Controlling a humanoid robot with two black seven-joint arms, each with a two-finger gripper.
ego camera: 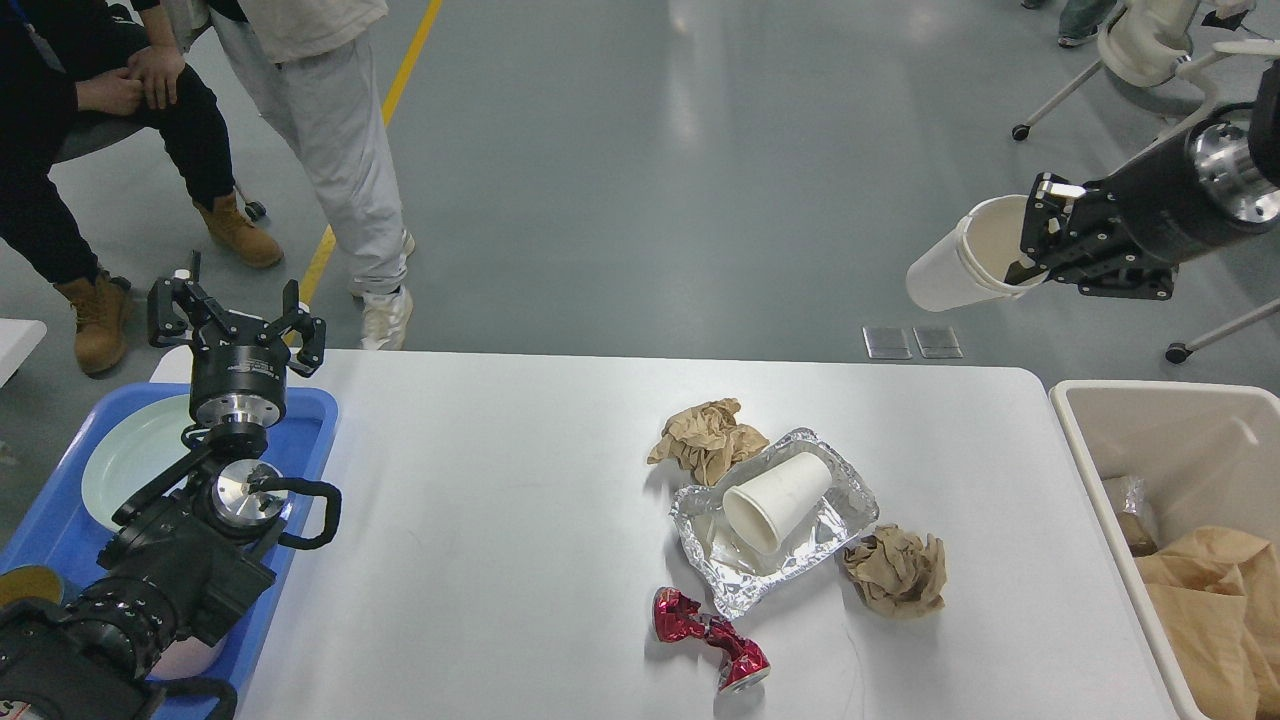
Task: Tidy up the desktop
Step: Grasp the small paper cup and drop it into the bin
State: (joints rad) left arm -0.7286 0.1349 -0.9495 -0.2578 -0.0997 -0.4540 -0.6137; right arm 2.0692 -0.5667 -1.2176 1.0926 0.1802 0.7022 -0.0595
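Observation:
The white desktop (500, 520) carries a foil tray (850, 505) with a white paper cup (775, 497) lying on its side in it. Two crumpled brown paper balls (705, 435) (895, 570) and a crushed red can (710, 640) lie around the tray. My right gripper (1040, 250) is shut on the rim of another white paper cup (950, 270), held high above the table's far right corner, tilted sideways. My left gripper (235, 320) is open and empty above the blue tray (310, 420).
The blue tray holds a pale green bowl (125, 455). A beige bin (1160, 420) with brown paper (1215, 600) stands at the table's right edge. Two people (320, 130) are beyond the far left corner; an office chair (1160, 60) is at far right.

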